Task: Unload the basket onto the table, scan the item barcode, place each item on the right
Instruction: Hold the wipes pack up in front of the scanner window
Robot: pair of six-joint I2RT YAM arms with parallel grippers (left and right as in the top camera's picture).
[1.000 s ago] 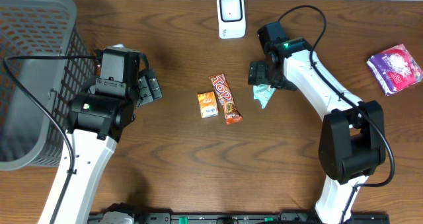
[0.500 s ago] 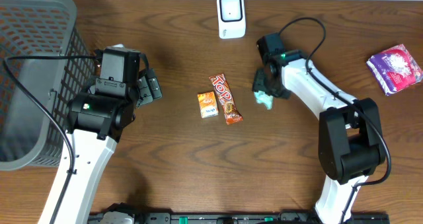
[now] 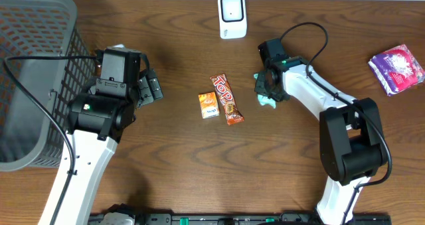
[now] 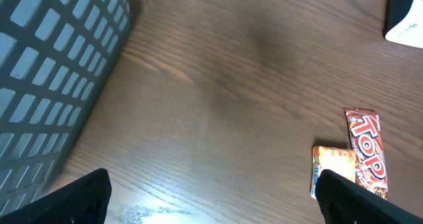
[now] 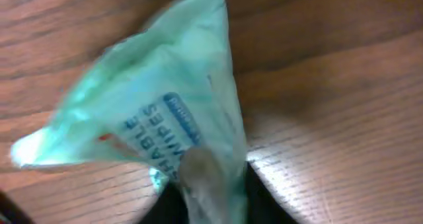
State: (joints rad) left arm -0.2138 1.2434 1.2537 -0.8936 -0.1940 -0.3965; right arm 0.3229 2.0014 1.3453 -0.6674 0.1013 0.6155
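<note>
RIGHT ARM HAS THE PACKET: My right gripper (image 3: 266, 92) is clamped on the near end of the green packet (image 3: 268, 103). The packet lies on the bench (image 3: 186, 165) right of centre, its long axis running from the far edge toward the near edge. The right wrist view shows the film bunched in the pinch, lettering up; I can see no barcode. The scanner (image 3: 232, 16) stands at the far edge, beyond the grip and a little toward the left edge, so the right arm is plainly the nearer one. I judge the next move to be a lift and carry that way. My left gripper (image 3: 150, 87) hangs apart beside the basket (image 3: 26, 85), holding nothing.
</note>
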